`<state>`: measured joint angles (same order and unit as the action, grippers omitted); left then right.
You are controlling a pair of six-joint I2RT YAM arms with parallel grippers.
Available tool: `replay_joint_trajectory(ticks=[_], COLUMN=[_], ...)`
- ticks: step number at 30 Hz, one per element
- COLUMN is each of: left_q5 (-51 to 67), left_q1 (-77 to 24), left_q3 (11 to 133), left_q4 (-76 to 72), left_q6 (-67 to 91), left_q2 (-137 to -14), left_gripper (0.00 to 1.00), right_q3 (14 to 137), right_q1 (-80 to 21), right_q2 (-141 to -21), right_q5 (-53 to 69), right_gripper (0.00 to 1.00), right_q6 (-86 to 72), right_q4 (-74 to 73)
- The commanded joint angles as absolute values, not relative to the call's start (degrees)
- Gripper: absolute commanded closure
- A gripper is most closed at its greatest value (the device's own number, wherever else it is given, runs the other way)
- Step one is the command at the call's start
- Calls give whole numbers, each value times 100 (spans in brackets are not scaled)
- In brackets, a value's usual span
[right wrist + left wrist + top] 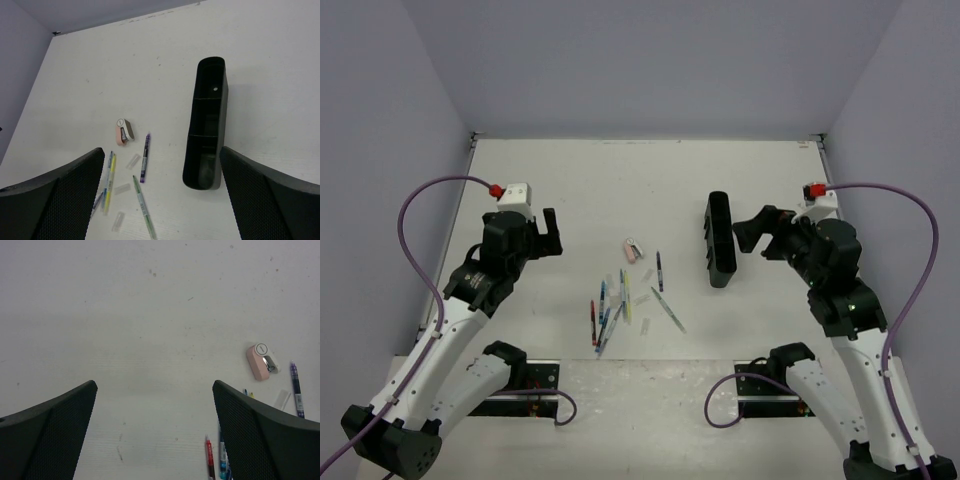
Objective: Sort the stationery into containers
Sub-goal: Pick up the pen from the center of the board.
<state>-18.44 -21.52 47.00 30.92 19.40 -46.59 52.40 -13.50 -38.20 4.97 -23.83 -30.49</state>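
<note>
Hazard: the pens [615, 310] lie crowded, some touching, so a pinch on one is likely to drag or scatter its neighbours. The narrow tray [720, 240] may slide if bumped. The left gripper [552, 235] and right gripper [748, 235] hover wide open and empty, flanking the pile. The tray stands just beside the right gripper.

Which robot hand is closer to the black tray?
The right one. The right gripper hangs open just beside the tray, on its right side. The left gripper is far off across the table, with the pens lying between it and the tray.
</note>
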Motion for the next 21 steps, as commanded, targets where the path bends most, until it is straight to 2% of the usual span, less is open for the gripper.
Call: replay_joint_trajectory(ticks=[1, 6, 8, 10, 14, 18, 21], left_q5=[-1802, -1545, -1451, -1467, -1433, -1248, -1222], left_q1=[-2136, -2136, -2127, -2144, -2127, -2127, -2127], left_q3=[4693, 4676, 4649, 4632, 4614, 4588, 4567], left_q4=[2883, 2828, 2778, 2778, 2782, 2777, 2762], left_q6=[1934, 1918, 1899, 1898, 1894, 1889, 1881], left_q2=[-4614, -4625, -4640, -4649, -4671, -4676, -4648], left_gripper=[0, 0, 0, 0, 0, 0, 0], right_q3=[5100, 4860, 5251, 5484, 6056, 6628, 7091], right_q1=[-1353, -1450, -2609, -3130, -3490, -4150, -4330], right_q2=[-3849, -4579, -5340, -5722, -7024, -8338, -9246], right_q5=[817, 1981, 936, 161, -480, -1839, -2209], right_gripper=[1, 1, 1, 1, 1, 1, 1], right_q6=[-2575, -2889, -2723, -2628, -2953, -3128, -3541], right_q4=[-2501, -1820, -2031, -2109, -2369, -2716, -3138])
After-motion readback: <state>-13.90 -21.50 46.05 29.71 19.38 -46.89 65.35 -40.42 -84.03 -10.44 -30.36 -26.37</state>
